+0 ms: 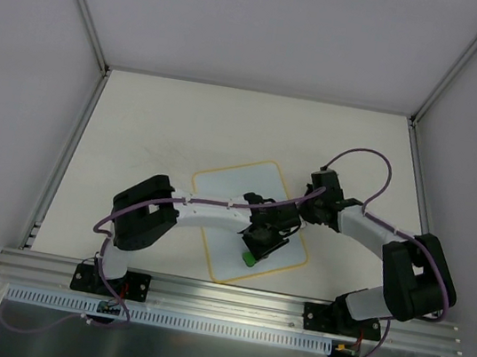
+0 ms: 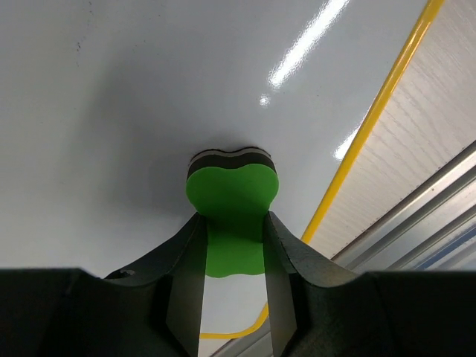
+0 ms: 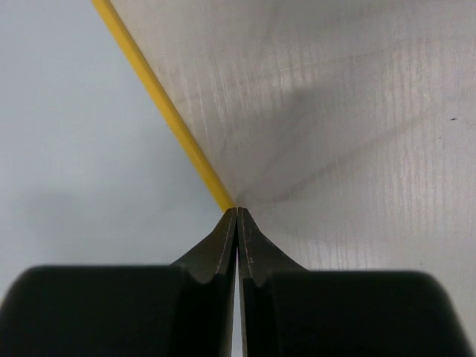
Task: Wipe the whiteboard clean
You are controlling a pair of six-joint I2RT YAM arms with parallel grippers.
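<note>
The whiteboard (image 1: pixel 219 189) lies flat in the middle of the table, pale with a thin yellow rim and no marks that I can see. My left gripper (image 1: pixel 250 254) is shut on the green eraser (image 2: pixel 232 195), which presses on the board (image 2: pixel 111 126) near its front edge. My right gripper (image 1: pixel 308 209) is shut and empty, its tips (image 3: pixel 237 212) resting on the yellow rim (image 3: pixel 160 104) at the board's right edge.
The off-white tabletop (image 1: pixel 148 120) lies all round the board. A metal rail (image 1: pixel 229 298) runs along the near edge, also showing in the left wrist view (image 2: pixel 424 216). White walls enclose the left, back and right.
</note>
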